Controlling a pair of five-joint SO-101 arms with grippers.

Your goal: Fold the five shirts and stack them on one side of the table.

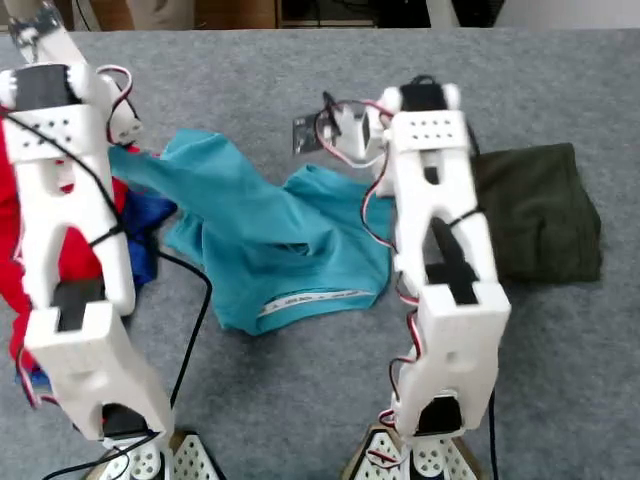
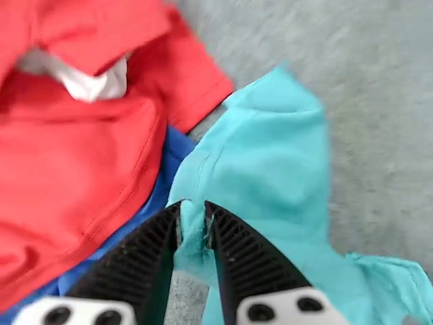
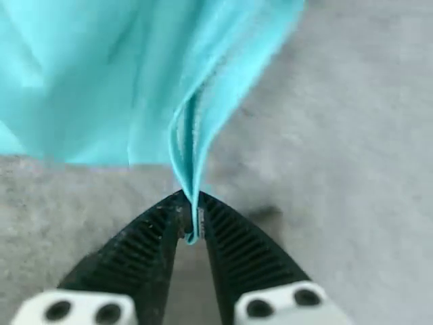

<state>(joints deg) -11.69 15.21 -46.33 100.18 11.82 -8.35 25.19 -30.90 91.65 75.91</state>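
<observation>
A teal shirt [image 1: 270,240] lies crumpled on the grey table between the two arms, one sleeve stretched toward the left arm. My left gripper [image 2: 193,223] is shut on that sleeve's edge of the teal shirt [image 2: 264,156], above a red shirt [image 2: 74,149] and a blue shirt [image 2: 152,203]. My right gripper [image 3: 191,217] is shut on a pinched fold of the teal shirt [image 3: 135,74], lifted off the table. A folded dark green shirt [image 1: 540,210] lies at the right. The red shirt [image 1: 75,255] and blue shirt [image 1: 150,215] are heaped at the left edge.
The grey table [image 1: 300,400] has free room in front of the teal shirt and along the far side. A small dark camera board sits on the right arm's wrist. Cables [image 1: 195,330] run from both arm bases at the near edge.
</observation>
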